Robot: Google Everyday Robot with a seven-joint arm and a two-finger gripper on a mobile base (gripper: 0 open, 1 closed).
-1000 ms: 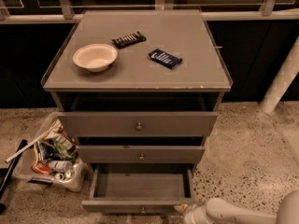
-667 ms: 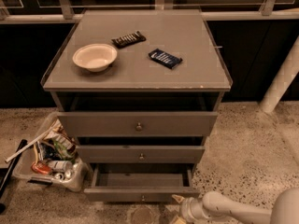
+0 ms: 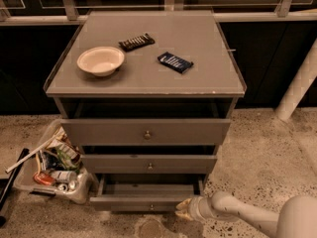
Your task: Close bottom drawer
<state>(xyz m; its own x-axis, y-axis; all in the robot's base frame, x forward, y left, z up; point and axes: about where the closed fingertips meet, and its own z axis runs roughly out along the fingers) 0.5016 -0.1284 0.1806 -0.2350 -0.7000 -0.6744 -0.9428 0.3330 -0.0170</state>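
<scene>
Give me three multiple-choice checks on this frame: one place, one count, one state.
1. Items lying on the cabinet top: A one; B three; C five.
2. The gripper is: A on the cabinet top; B raised above the cabinet; C low, at the right end of the bottom drawer front.
3. The bottom drawer is: A pulled partly out; B shut flush; C lifted out onto the floor.
Key: 1 B, the bowl, dark bar and blue packet lie there; 2 C, it sits near the floor beside that front's right end; 3 A, the drawer's inside shows behind its front.
</scene>
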